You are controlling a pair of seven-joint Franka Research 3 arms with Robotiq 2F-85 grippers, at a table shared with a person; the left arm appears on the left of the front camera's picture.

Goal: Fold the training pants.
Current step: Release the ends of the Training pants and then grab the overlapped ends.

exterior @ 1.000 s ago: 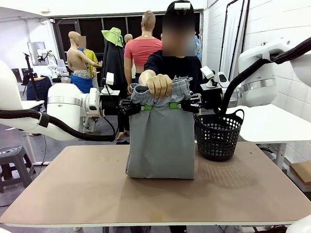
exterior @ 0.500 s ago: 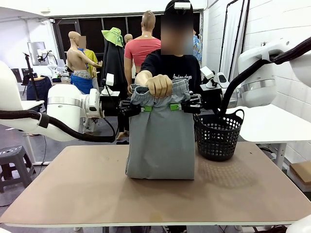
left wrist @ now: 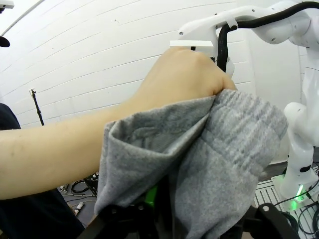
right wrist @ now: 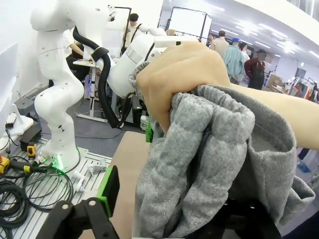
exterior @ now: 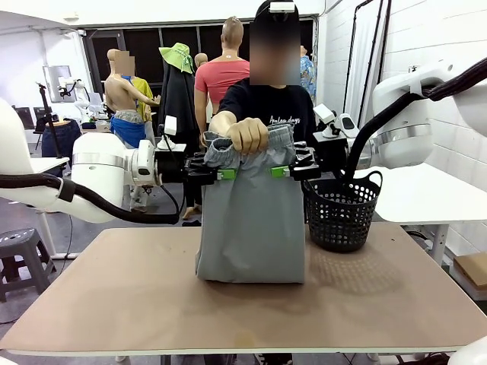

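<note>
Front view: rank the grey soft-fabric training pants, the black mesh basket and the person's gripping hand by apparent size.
1. Grey soft-fabric training pants, largest.
2. Black mesh basket.
3. Person's hand, clearly smallest.

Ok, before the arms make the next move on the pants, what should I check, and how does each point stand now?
1. Person's hand grips the waistband of the pants: ok.
2. Pants' lower end rests on the table: ok.
3. Right end effector open, pad off the cloth: ok.
4. Left end effector open: cannot tell, cloth covers it.
5. Basket apart from the pants: cannot tell.
</note>
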